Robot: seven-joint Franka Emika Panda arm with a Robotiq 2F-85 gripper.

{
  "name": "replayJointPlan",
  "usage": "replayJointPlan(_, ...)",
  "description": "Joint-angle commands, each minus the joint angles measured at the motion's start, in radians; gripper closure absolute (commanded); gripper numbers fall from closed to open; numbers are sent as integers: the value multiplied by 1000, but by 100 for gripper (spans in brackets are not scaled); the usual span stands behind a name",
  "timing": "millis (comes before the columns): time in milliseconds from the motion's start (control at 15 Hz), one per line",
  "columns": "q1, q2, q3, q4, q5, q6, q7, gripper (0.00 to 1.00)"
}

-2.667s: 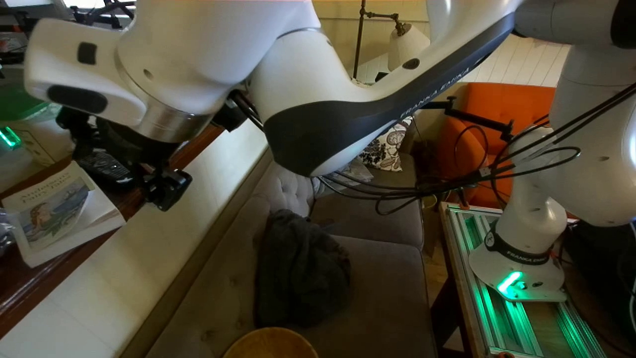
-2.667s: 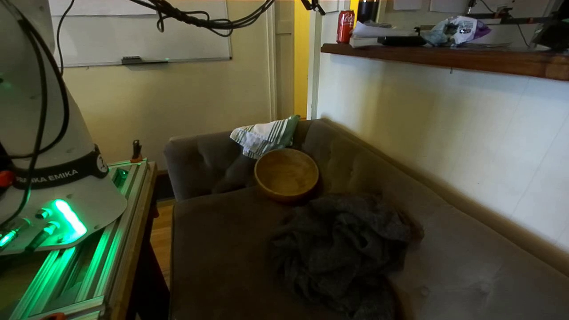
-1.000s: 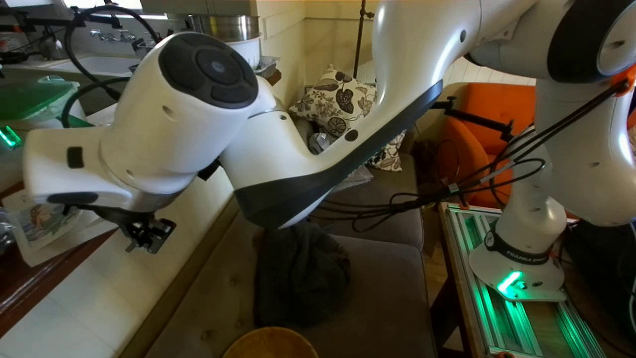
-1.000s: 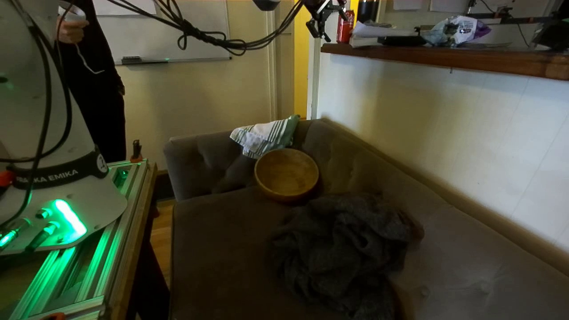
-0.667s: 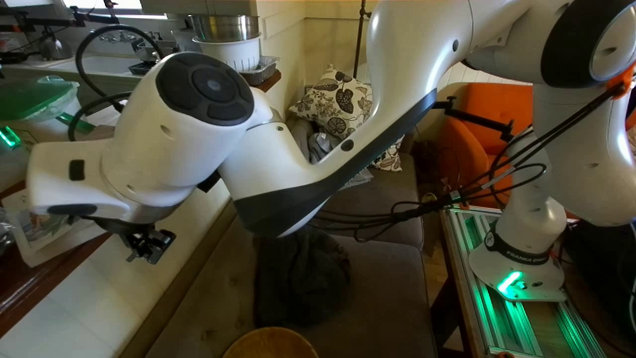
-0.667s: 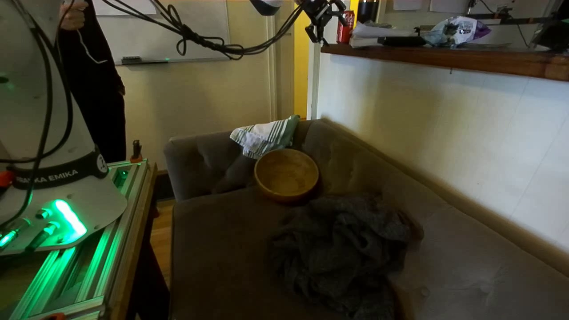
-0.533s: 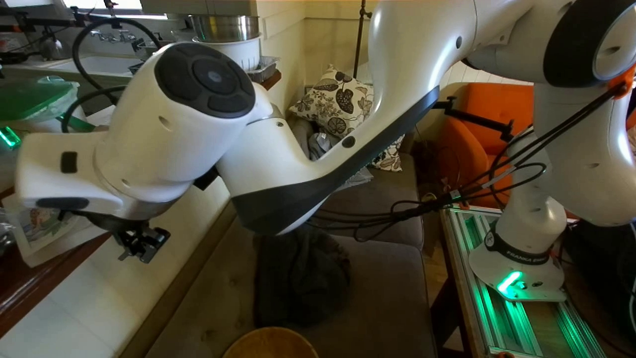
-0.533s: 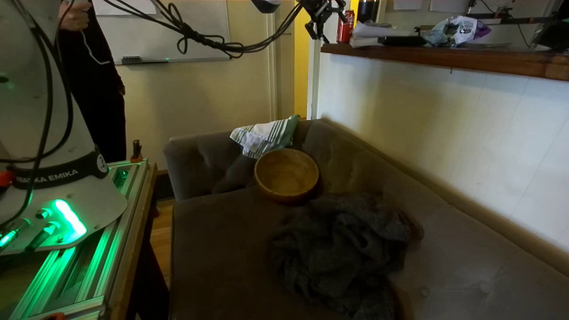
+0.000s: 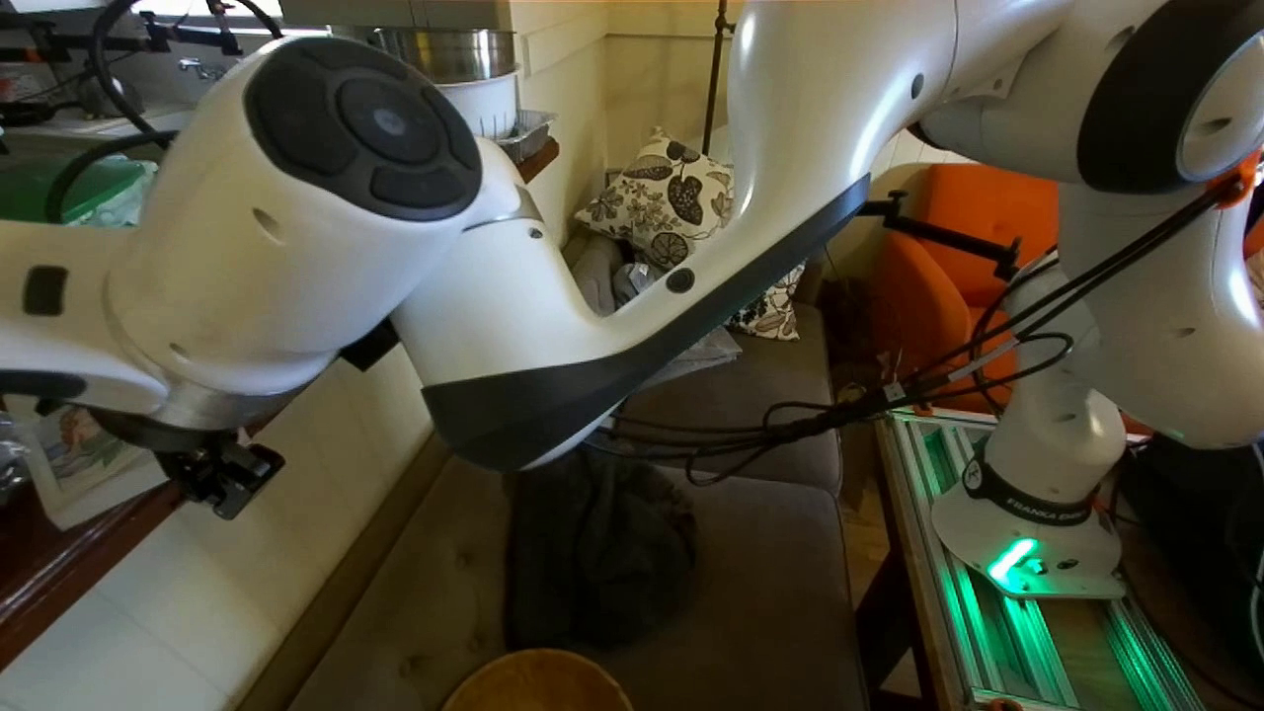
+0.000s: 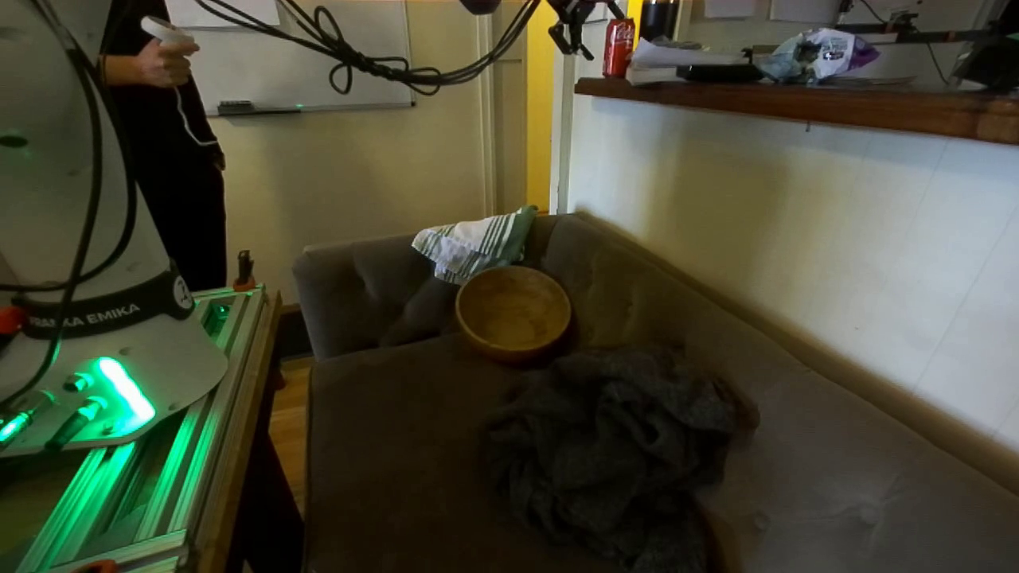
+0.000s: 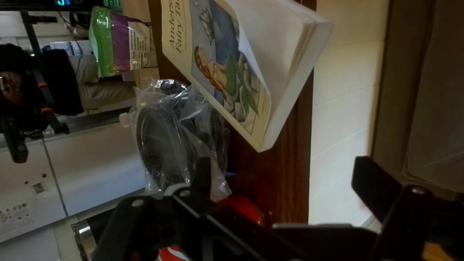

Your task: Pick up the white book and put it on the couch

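Though cropped, the white book (image 11: 237, 69) seems slanted lengthwise across the ledge (image 11: 290, 177).

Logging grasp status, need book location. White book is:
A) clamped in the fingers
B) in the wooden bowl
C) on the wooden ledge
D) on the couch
C: the wrist view shows the white book on the wooden ledge, not between the spread fingers.

Arm (image 9: 523, 296) white, dark grey panels (image 9: 523, 415). Black FRANKA EMIKA base band (image 9: 1027, 501), green light (image 9: 1013, 559). Black cables (image 9: 859, 406). End effector (image 11: 282, 165) black, grey pins (image 11: 137, 203).
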Motion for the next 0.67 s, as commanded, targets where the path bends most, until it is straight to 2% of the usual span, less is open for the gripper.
replayJointPlan(0,40,81,-29,114,-41,-57,44,0)
replayJointPlan(333,62,181,-53,250,-17,-155,73,0)
replayJointPlan(400,56,187,-42,262,6,-185,37,0)
replayJointPlan(467,39,137,-35,173,-1,-129,49,0)
replayJointPlan(600,40,161,-35,208,-1,-154,49,0)
